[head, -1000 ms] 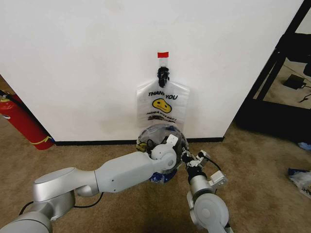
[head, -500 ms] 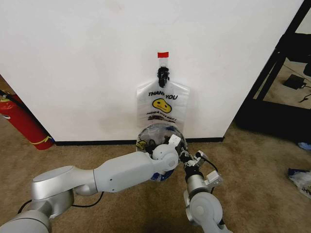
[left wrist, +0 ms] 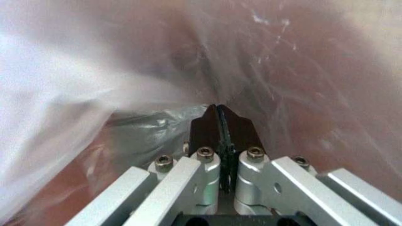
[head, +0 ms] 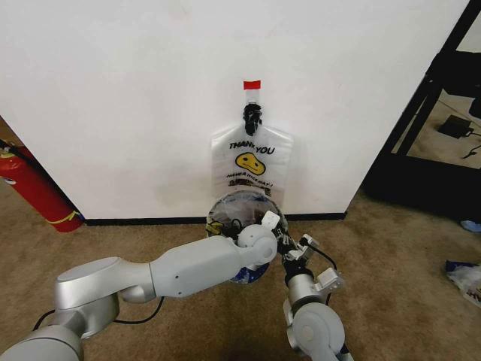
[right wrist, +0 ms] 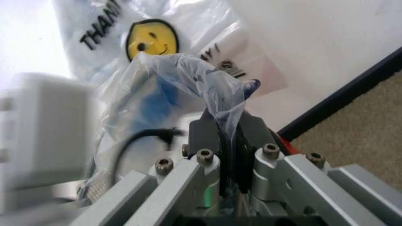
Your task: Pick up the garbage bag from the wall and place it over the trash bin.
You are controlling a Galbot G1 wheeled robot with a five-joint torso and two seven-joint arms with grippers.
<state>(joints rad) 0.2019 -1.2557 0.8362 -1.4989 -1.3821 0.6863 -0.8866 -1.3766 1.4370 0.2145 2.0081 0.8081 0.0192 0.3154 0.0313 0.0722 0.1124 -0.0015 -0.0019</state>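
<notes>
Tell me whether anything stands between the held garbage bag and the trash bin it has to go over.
Nothing visible does. The left gripper and right gripper are both shut on the garbage bag, whose plastic already lies over the trash bin at the foot of the wall. Another printed bag hangs above, clear of the bin.

Both claws crowd the trash bin [head: 244, 210], the left claw [left wrist: 218, 123] and right claw [right wrist: 221, 136] each pinched on the garbage bag [right wrist: 182, 75]. Behind, the wall [head: 150, 98] blocks passage. Carpet [head: 406, 263] lies open on the right; a fire extinguisher [head: 34, 188] stands far left.
</notes>
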